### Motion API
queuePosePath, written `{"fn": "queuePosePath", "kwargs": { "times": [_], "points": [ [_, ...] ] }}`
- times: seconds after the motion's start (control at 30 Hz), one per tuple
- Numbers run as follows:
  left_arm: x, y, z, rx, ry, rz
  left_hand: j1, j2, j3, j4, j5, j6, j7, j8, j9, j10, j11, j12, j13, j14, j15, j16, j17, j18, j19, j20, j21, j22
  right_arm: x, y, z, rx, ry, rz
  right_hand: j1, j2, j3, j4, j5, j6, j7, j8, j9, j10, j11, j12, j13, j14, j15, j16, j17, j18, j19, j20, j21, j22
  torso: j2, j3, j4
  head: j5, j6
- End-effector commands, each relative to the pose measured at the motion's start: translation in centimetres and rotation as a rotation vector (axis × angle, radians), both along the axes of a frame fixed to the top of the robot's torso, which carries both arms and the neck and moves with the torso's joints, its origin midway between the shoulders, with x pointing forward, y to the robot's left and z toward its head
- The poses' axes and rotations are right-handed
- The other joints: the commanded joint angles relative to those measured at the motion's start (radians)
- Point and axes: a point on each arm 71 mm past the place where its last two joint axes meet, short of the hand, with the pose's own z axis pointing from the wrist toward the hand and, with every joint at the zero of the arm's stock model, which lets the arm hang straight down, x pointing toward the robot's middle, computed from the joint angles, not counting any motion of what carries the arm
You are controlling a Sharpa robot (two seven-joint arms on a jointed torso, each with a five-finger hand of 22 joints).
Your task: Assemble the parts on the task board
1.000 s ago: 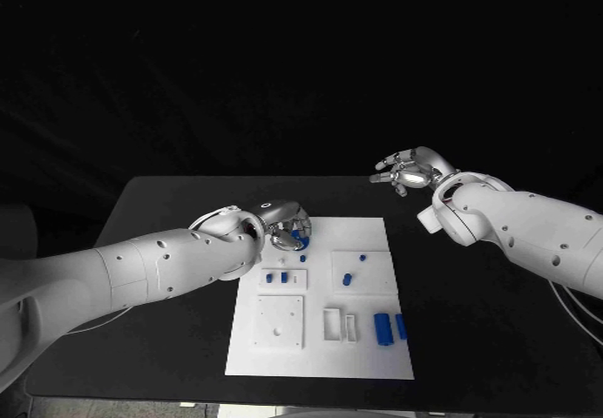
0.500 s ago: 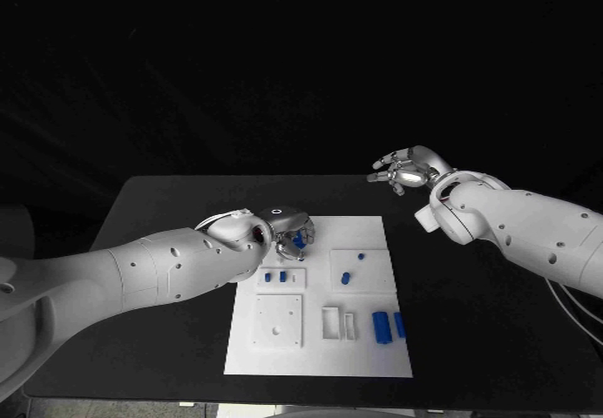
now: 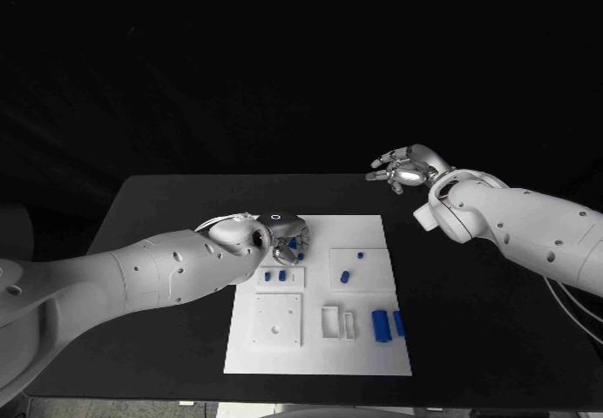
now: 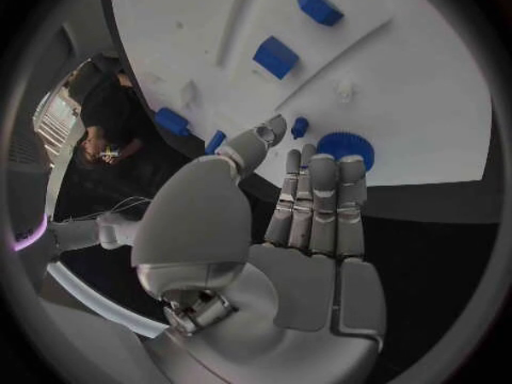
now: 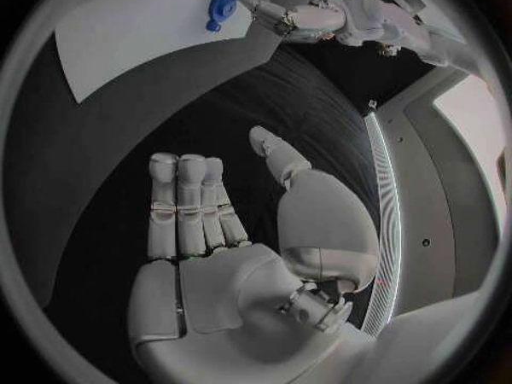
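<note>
Lowering our left hand (image 3: 284,233), fingers now apart and empty, we appear to have left the blue gear (image 4: 345,149) on the task board (image 3: 364,348), probably seated. Our right hand (image 3: 404,169) hovers spread, holding nothing.

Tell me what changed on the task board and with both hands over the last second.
The left hand moved down and slightly toward the board's near side, turning at the wrist, and stays over the blue gear at the task board far end; whether it touches the gear is unclear. The right hand stayed raised beyond the board, fingers apart, holding nothing. The other blue parts did not move.
</note>
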Motion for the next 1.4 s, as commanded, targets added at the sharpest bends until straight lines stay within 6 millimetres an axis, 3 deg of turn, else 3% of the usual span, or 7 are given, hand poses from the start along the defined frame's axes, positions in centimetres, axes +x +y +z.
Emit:
{"fn": "queuePosePath", "kwargs": {
  "times": [0.03,0.17,0.27,0.33,0.47,0.9,1.4],
  "points": [
    [-0.1,-0.3,-0.3,0.030,-0.003,-0.014,0.001,0.009,-0.004,-0.002,0.005,0.006,-0.001,-0.003,-0.002,0.005,-0.001,-0.006,-0.002,0.001,-0.001,0.002,0.000,0.071,0.003,0.000,0.001,0.001,-0.1,0.2,0.1,0.004,-0.008,0.018,-0.009,0.001,-0.004,0.000,0.006,-0.001,0.007,0.002,-0.002,-0.006,0.002,0.006,-0.002,-0.007,0.001,0.003,-0.001,0.068,0.004,0.003,-0.004,0.001,0.000,0.0003,0.0003,-0.001,0.000],
    [-0.1,-0.3,-0.6,0.034,0.003,-0.013,0.002,0.014,-0.002,-0.002,0.006,0.007,-0.001,-0.003,-0.003,0.007,-0.001,-0.009,-0.003,0.001,-0.001,0.003,-0.001,0.072,0.003,0.000,0.001,0.001,-0.1,0.3,0.1,0.005,-0.007,0.020,-0.009,0.002,-0.003,0.000,0.008,0.000,0.007,0.003,-0.002,-0.006,0.002,0.007,-0.003,-0.007,0.001,0.004,-0.001,0.068,0.005,0.002,-0.004,0.001,0.000,-0.0002,-0.0005,-0.002,0.000],
    [0.0,-0.1,-0.9,0.038,0.007,-0.010,0.010,0.038,0.007,0.000,0.000,0.010,-0.002,-0.003,-0.007,0.015,-0.004,-0.015,-0.005,0.002,-0.004,0.006,-0.003,0.072,0.005,-0.001,0.002,0.002,-0.1,0.3,0.1,0.005,-0.007,0.020,-0.009,0.002,-0.003,0.000,0.010,0.000,0.007,0.003,-0.002,-0.006,0.002,0.008,-0.003,-0.007,0.001,0.004,-0.002,0.068,0.005,0.002,-0.004,0.001,0.000,-0.0002,-0.0006,-0.003,-0.001],
    [0.1,-0.1,-0.9,0.039,0.006,-0.009,0.017,0.047,0.018,0.001,-0.024,0.015,-0.003,-0.002,-0.009,0.022,-0.005,-0.018,-0.006,0.005,-0.005,0.009,-0.004,0.072,0.007,-0.002,0.003,0.002,-0.1,0.3,0.1,0.005,-0.007,0.020,-0.009,0.002,-0.003,0.000,0.011,0.000,0.007,0.003,-0.001,-0.006,0.002,0.008,-0.004,-0.007,0.001,0.004,-0.002,0.068,0.006,0.002,-0.004,0.002,0.000,0.0001,-0.0008,-0.003,-0.001],
    [0.2,0.0,-0.9,0.031,0.005,-0.009,0.015,0.057,0.028,0.009,-0.034,0.018,-0.004,-0.004,-0.014,0.034,-0.007,-0.022,-0.007,0.011,-0.008,0.016,-0.004,0.072,0.012,-0.004,0.007,0.004,-0.1,0.3,0.1,0.005,-0.007,0.021,-0.009,0.002,-0.004,0.000,0.012,0.001,0.007,0.003,-0.001,-0.006,0.002,0.009,-0.004,-0.007,0.000,0.005,-0.002,0.068,0.006,0.002,-0.004,0.002,0.000,0.0009,0.0003,-0.005,-0.002],
    [0.2,-0.2,-1.2,0.025,0.028,-0.013,-0.001,0.072,0.029,0.021,-0.047,0.025,-0.005,-0.006,-0.025,0.063,-0.014,-0.030,-0.008,0.028,-0.015,0.029,-0.007,0.074,0.027,-0.012,0.019,0.009,-0.1,0.4,0.1,0.006,-0.007,0.023,-0.010,0.003,-0.004,0.000,0.015,0.001,0.006,0.003,-0.001,-0.006,0.001,0.010,-0.006,-0.007,0.000,0.005,-0.002,0.068,0.007,0.002,-0.005,0.002,0.000,0.0010,0.0003,-0.004,-0.003],
    [0.1,-0.5,-1.8,0.028,0.042,-0.008,-0.017,0.074,0.017,0.026,-0.050,0.028,-0.005,-0.007,-0.034,0.084,-0.019,-0.038,-0.010,0.047,-0.019,0.039,-0.010,0.080,0.043,-0.017,0.029,0.012,-0.1,0.4,0.1,0.006,-0.007,0.023,-0.010,0.003,-0.004,0.000,0.016,0.002,0.006,0.004,-0.001,-0.006,0.001,0.011,-0.007,-0.007,0.000,0.005,-0.003,0.068,0.007,0.002,-0.005,0.003,0.000,0.0010,-0.0003,-0.007,-0.006]
  ]
}}
